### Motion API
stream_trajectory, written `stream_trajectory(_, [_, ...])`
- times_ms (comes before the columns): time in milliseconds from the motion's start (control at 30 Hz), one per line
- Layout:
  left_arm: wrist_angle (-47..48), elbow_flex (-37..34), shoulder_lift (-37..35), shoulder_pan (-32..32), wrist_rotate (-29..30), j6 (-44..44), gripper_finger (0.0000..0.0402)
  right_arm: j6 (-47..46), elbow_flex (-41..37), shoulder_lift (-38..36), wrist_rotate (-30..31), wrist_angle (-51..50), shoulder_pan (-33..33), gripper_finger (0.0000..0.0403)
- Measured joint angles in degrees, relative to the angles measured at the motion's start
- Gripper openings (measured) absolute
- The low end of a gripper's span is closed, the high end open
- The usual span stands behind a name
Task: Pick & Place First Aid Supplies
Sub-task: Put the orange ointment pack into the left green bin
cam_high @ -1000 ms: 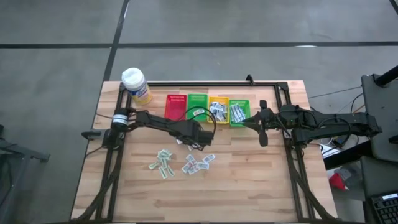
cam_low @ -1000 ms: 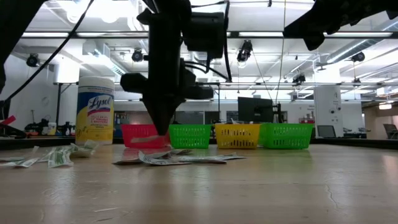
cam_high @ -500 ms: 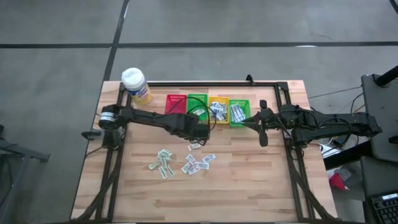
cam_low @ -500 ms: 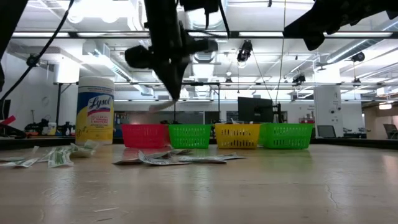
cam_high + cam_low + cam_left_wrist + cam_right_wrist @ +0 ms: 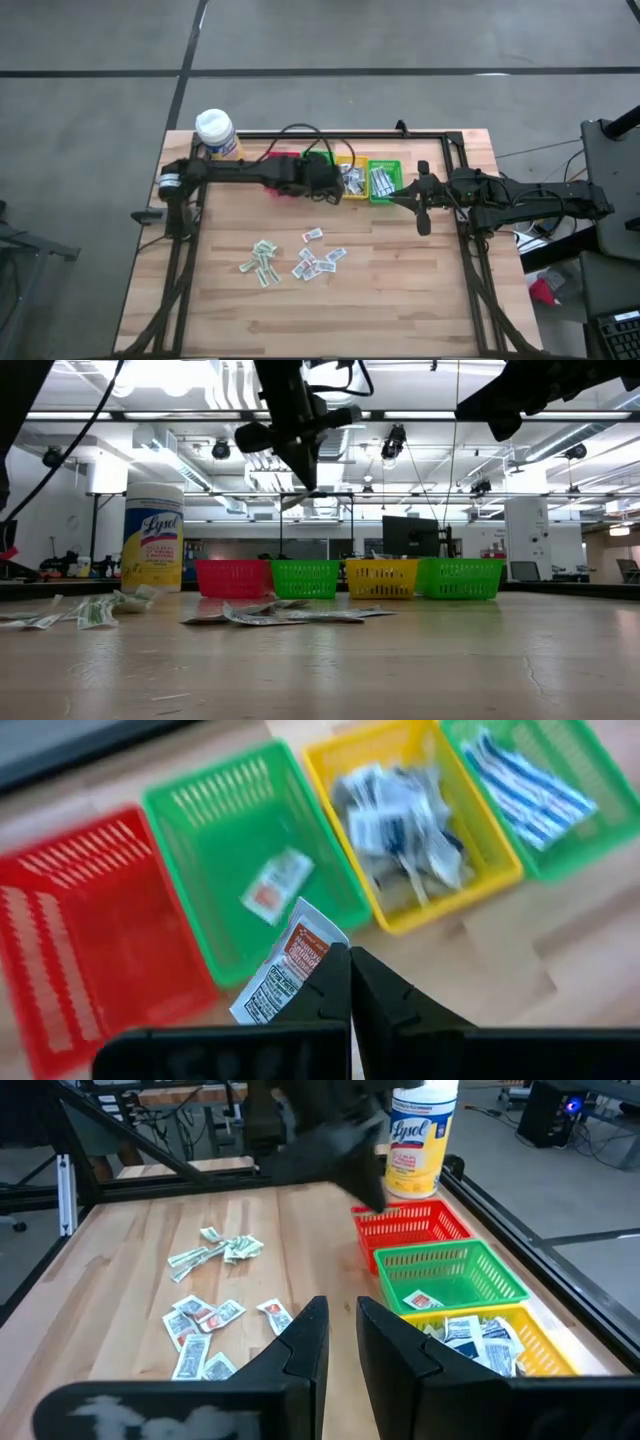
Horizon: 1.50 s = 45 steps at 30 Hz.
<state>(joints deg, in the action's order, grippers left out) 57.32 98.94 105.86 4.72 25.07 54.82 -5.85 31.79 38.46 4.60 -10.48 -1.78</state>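
A small flat rectangular paper packet, white with orange-brown print (image 5: 290,972), is pinched by one corner between the closed fingers of the left gripper (image 5: 325,190), which is held above the basket row at about 12 o'clock on the table. The packet is judged to be very light, thin and limp, liable to flutter or slip; an edge or corner pinch is considered the only practical hold. Its print is too blurred to be read.

A similar packet (image 5: 278,886) is seen lying in the green plastic basket (image 5: 215,815) directly beneath. More packets (image 5: 320,262) are scattered on the wooden table (image 5: 400,290) toward 6 o'clock of the baskets.

The right gripper (image 5: 422,197) is parked at about 3 o'clock of the row, fingers slightly parted, nothing held.

"Lysol" is legible on the yellow bottle with white cap (image 5: 153,537) at 10 o'clock.
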Motion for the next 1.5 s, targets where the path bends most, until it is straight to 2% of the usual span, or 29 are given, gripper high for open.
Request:
stream_trajectory(133, [-1.13, 0.95, 0.10, 2.50, 1.52, -3.58, 0.0000, 0.02, 0.00, 0.00, 0.00, 0.02, 0.00, 0.0052])
stream_trajectory(400, [-11.83, 0.95, 0.74, 6.66, 2.11, -12.81, 0.0000, 0.02, 0.00, 0.00, 0.01, 0.02, 0.00, 0.0052])
stream_trajectory(533, [-13.98, 0.95, 2.61, 8.14, 2.11, -15.49, 0.0000, 0.23, 0.00, 0.00, 0.00, -0.01, 0.00, 0.0052])
stream_trajectory(867, [-13.83, 0.93, 9.70, 9.26, 1.37, -17.21, 0.0000, 4.16, 0.00, 0.00, -0.03, 0.00, 0.00, 0.0052])
stream_trajectory(1267, [-12.81, 0.91, 13.89, 10.02, 1.62, -18.49, 0.0000, 4.35, 0.00, 0.00, -0.05, -0.07, 0.00, 0.0052])
stream_trajectory(1500, [-11.89, 0.91, 14.01, 12.11, -0.08, -11.13, 0.0000, 4.35, 0.00, 0.00, -0.05, -0.11, 0.00, 0.0052])
